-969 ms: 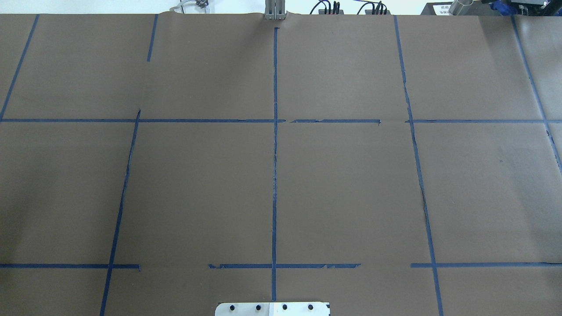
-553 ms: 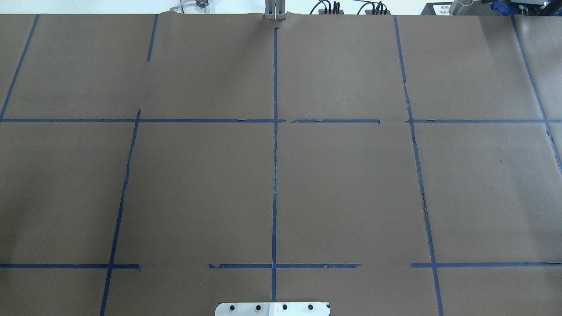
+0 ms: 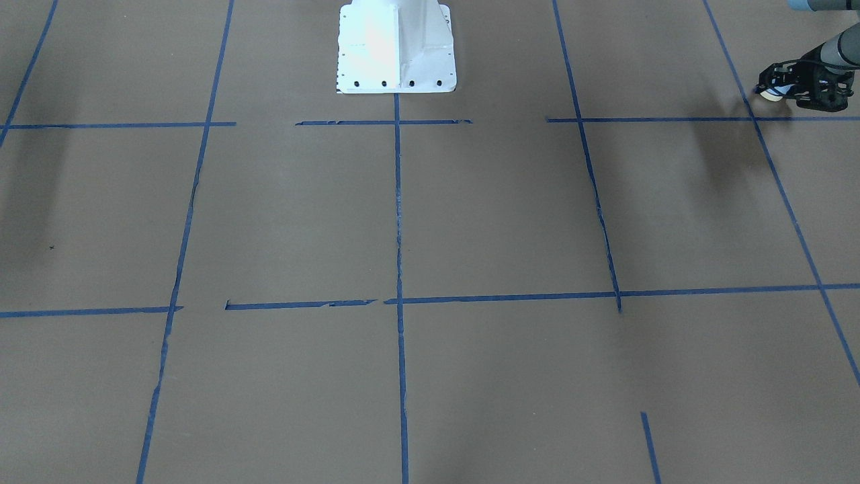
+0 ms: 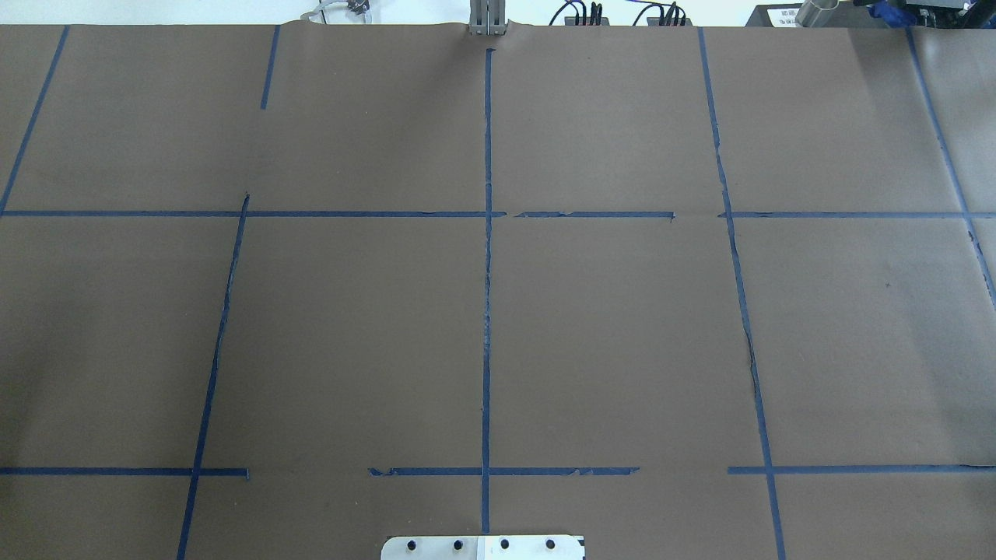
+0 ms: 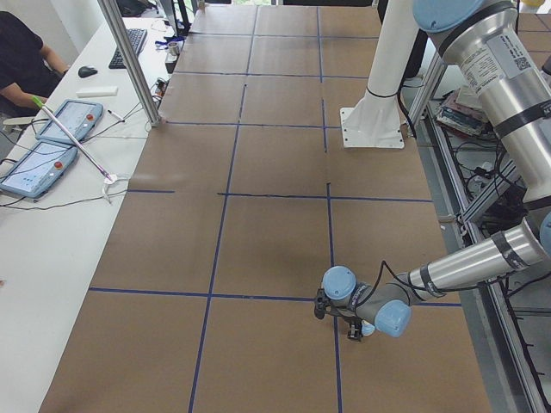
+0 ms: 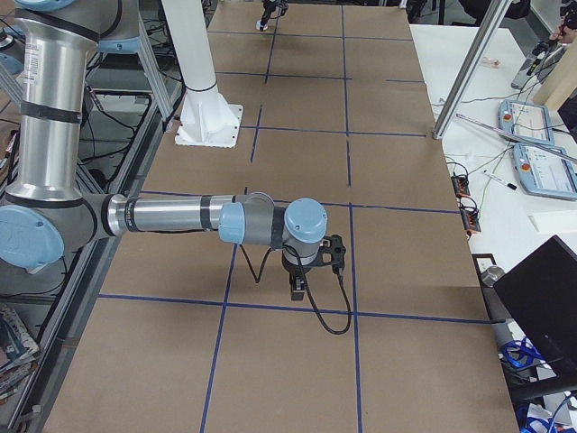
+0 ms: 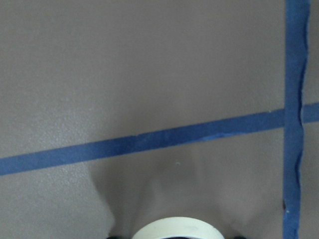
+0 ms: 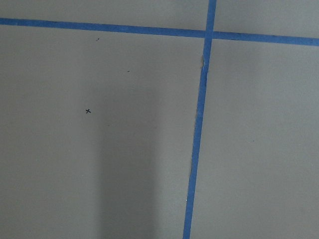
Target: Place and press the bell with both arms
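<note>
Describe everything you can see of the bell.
The bell is small and mostly hidden. Only its cream base ring, smooth like plastic, and a hint of blue show. It sits between the fingers of the left gripper, far out on the robot's left, beside a blue tape line. Its button is out of sight, and whether it touches the table cannot be told.

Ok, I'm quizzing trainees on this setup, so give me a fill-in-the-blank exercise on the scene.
The bell is held by the robot's ___ gripper.
The tape lines on the table are ___.
The metal pedestal is ___.
Missing words: left; blue; white.
</note>
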### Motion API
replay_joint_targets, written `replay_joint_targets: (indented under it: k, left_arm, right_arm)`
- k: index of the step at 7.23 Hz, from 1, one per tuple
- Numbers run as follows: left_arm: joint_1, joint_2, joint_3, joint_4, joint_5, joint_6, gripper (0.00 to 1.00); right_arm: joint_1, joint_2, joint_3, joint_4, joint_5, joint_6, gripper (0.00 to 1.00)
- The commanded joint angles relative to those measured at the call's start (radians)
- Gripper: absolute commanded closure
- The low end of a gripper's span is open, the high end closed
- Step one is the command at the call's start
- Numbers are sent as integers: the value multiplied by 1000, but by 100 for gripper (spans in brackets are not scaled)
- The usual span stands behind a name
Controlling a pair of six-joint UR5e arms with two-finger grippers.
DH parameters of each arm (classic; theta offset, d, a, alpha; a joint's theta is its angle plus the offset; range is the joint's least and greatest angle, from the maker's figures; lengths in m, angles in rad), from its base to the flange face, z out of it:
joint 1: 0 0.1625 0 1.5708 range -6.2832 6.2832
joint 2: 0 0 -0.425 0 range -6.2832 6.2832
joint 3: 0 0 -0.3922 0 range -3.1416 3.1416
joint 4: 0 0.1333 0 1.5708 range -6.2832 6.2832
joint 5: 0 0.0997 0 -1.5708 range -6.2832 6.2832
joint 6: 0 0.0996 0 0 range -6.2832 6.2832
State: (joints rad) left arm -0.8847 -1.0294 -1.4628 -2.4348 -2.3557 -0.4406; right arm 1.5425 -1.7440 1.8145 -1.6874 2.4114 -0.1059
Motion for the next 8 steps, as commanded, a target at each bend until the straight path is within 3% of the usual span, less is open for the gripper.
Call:
replay_joint_targets:
  k: [1,4,6,8]
  left_arm:
    - [1,3,-16,-149,-11,-100,92]
    - [4,-36,-282,-173,-29,-380,94]
    - [9,-233,-304,-144,-56,-557,94]
    - [12,-438,-303,-5,-54,-632,94]
  right_arm:
    - [1,0,2,0,0,0,0]
    - [-1,1,2,0,0,2,0]
    - [-2,1,0,-1,21,2,0]
    - [-2,3,3,3,29,0,0]
